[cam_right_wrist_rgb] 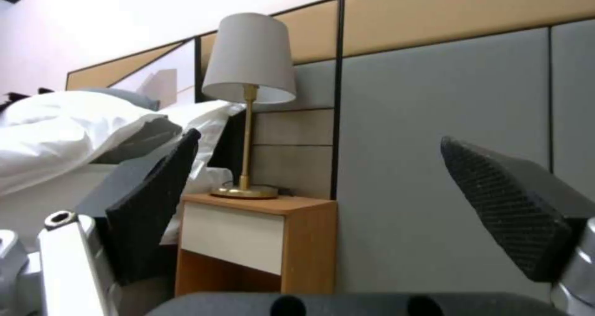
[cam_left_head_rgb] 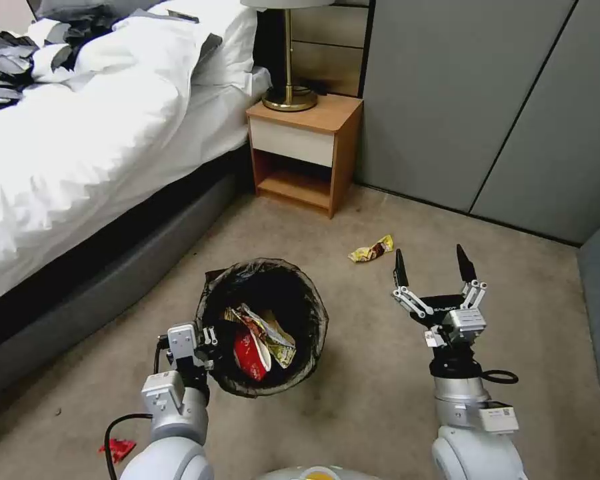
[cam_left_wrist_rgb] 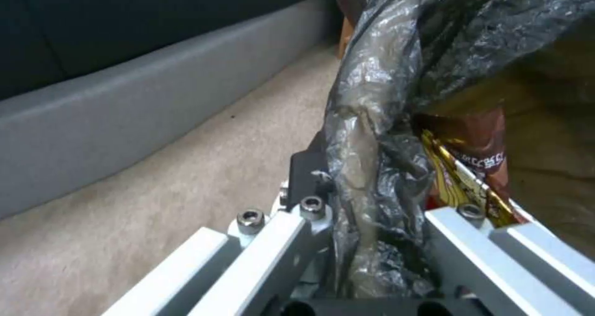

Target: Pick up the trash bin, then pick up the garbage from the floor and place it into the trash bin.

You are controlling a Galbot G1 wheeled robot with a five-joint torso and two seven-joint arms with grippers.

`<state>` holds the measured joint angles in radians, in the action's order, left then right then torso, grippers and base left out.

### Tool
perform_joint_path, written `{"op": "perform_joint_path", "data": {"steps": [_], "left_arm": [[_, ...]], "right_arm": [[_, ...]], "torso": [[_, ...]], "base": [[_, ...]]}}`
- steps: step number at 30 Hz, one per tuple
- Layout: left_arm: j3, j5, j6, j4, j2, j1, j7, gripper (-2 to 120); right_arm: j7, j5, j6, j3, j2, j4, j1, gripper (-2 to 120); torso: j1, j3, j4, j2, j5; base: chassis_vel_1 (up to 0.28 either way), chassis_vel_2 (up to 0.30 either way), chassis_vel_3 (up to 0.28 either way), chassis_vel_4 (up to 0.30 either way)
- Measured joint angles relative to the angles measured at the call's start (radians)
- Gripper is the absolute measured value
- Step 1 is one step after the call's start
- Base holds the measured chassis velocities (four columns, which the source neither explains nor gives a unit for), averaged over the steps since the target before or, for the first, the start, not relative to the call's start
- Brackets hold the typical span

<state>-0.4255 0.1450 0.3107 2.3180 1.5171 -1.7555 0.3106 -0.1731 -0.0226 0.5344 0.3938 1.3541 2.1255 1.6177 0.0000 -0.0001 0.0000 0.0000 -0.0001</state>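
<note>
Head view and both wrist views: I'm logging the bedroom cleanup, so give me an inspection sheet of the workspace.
Surface: beige carpet.
Job's things: trash bin held off to the left, wrappers inside; yellow wrapper and red scrap on the carpet.
Clutter: dark clothes on the bed.
Grippers: left gripper clamped on the bin's rim; right gripper open, empty, above the carpet.
Cables: black cable at the left arm.
Surroundings: bed, nightstand, lamp, grey wall panels.

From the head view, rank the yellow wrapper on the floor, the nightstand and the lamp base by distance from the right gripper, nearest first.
1. Yellow wrapper: on the carpet just ahead of the open right gripper, toward its left.
2. Nightstand: farther ahead and left, beside the bed.
3. Lamp base: on the nightstand's top, farthest.
</note>
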Motion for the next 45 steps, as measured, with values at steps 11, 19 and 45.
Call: {"op": "perform_joint_path", "data": {"steps": [11,19,45], "left_arm": [[-0.001,-0.002,0.000,0.000,0.002,-0.002,-0.001,0],[0.000,-0.002,0.000,0.006,0.004,-0.007,-0.001,0],[0.000,-0.002,0.000,0.005,0.006,-0.004,0.000,0]], "right_arm": [[0.002,0.000,0.007,0.005,-0.001,-0.002,0.001,94],[0.005,0.002,0.013,0.009,-0.002,-0.002,0.005,93],[0.029,-0.008,0.048,0.011,-0.001,-0.016,-0.010,95]], "torso": [[0.000,0.000,-0.0002,0.000,-0.0001],[0.000,0.000,-0.0002,0.000,0.0005],[0.000,0.000,0.0000,0.000,0.0001]], "base": [[-0.224,0.215,0.212,-0.218],[-0.326,0.315,0.331,-0.324],[-0.071,0.078,0.064,-0.065]]}}
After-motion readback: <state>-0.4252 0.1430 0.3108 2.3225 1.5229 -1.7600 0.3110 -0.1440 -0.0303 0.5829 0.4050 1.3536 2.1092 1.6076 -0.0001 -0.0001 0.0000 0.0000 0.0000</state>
